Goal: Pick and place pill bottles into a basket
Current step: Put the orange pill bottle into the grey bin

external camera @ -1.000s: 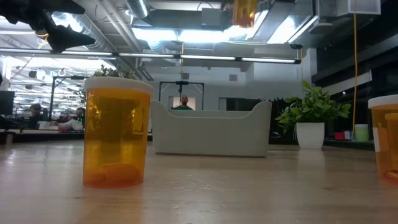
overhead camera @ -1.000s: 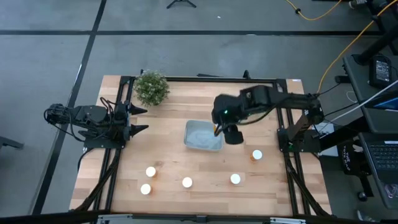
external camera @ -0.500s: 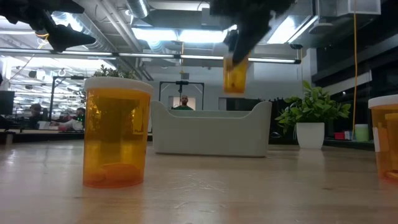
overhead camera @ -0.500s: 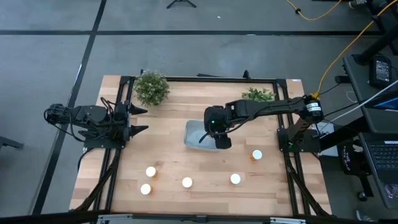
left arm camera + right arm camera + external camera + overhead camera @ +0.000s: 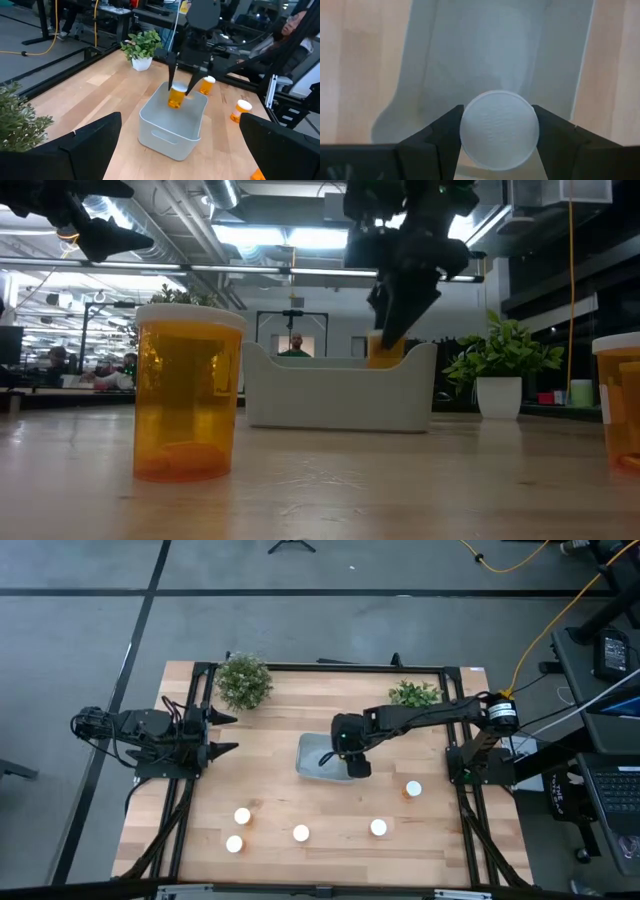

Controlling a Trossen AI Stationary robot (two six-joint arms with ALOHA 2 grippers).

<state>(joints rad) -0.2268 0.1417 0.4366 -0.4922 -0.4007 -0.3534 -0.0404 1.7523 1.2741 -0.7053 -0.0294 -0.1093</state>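
The pale grey-blue basket sits at mid table. My right gripper is shut on one amber pill bottle inside the basket's walls; in the low view the bottle shows partly below the basket's rim. Five more white-capped bottles stand upright on the table nearer the front: two at the left, one in the middle, two at the right. My left gripper waits open at the table's left side. My right gripper pinches the bottle's round white cap between its two fingers, one on each side of the cap's rim. The fingers come from above, pointing down. The bottle hangs upright below them, cap up; whether its base touches the basket's floor I cannot tell.
A potted plant stands at the far left corner and another at the far right, behind my right arm. Bare wood lies between the basket and the row of bottles.
My right gripper has gone a little toward the table's left and down, carrying the bottle from high above the basket to inside its walls. The bottle has stayed upright in the hold.
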